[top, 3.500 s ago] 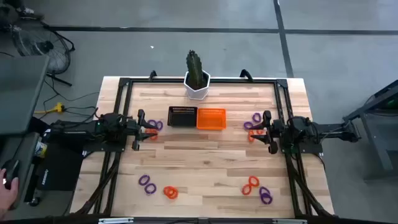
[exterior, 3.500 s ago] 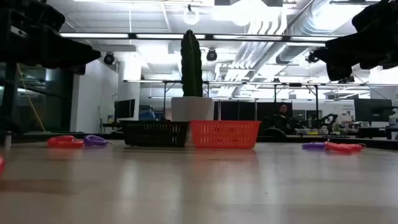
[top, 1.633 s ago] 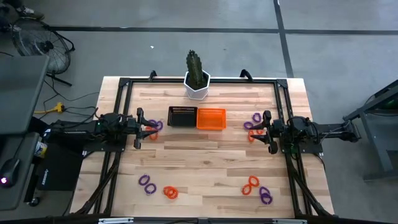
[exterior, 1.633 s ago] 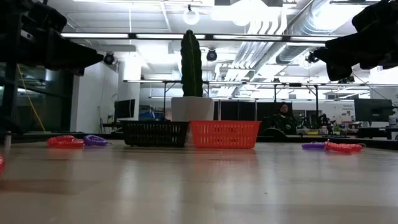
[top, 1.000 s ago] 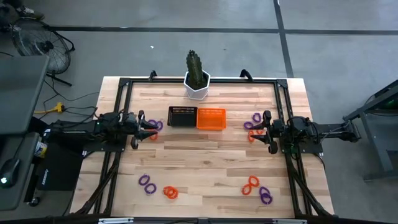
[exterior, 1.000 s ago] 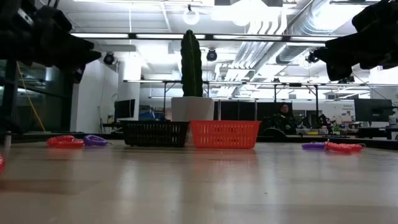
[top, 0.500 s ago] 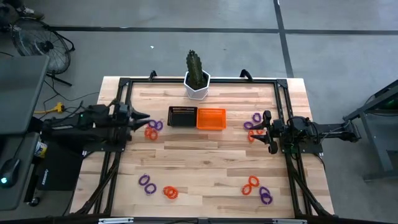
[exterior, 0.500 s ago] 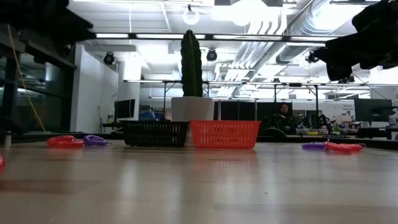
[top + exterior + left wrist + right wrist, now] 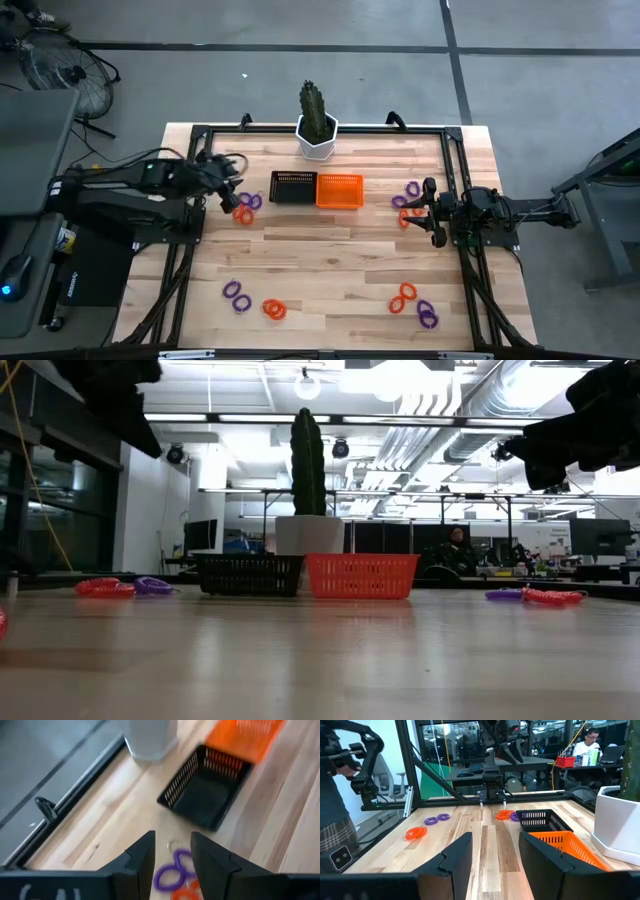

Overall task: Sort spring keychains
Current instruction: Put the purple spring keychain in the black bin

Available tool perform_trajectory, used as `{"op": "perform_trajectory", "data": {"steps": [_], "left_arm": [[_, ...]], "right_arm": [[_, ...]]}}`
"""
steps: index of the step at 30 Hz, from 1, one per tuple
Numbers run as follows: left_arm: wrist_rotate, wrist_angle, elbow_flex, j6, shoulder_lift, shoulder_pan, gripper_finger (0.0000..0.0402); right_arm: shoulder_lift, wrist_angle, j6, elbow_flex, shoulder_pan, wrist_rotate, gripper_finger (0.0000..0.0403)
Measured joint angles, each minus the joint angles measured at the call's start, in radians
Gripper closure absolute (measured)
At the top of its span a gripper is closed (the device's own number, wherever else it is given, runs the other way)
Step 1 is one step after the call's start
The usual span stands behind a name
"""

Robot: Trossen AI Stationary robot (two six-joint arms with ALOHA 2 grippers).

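A: Watching the left gripper point(image 9: 232, 180) swing up toward the table's point(image 9: 330, 250) far left edge; it sat lower a moment ago.

B: We see its fingers point(image 9: 141, 860) spread, empty, above purple and orange spring keychains point(image 9: 172, 877) beside the black mesh basket point(image 9: 205, 795).

A: The right gripper point(image 9: 428, 212), also parted, waits near the right edge.

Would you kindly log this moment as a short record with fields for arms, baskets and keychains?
left gripper: open, empty, above the purple and orange keychains left of the black basket
right gripper: open, empty, waiting at the table's right side
orange basket: touching the black one
baskets' contents: none seen
other keychains: right-side cluster, two front groups
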State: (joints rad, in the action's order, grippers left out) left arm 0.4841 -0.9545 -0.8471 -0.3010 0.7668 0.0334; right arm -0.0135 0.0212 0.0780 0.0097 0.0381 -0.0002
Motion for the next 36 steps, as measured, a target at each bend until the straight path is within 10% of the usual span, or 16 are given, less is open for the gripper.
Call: {"op": "perform_trajectory", "data": {"steps": [14,25,36], "left_arm": [[-0.252,-0.188,-0.224,-0.074,0.500,0.214,0.0249],[-0.293,-0.217,-0.222,-0.251,0.636,0.351,0.0111],[-0.369,-0.162,-0.120,-0.247,0.698,0.460,0.0121]], "right_arm": [[0.000,0.000,0.000,0.000,0.000,0.000,0.0246],[0.000,0.000,0.000,0.000,0.000,0.000,0.0246],[0.000,0.000,0.000,0.000,0.000,0.000,0.0245]]}}
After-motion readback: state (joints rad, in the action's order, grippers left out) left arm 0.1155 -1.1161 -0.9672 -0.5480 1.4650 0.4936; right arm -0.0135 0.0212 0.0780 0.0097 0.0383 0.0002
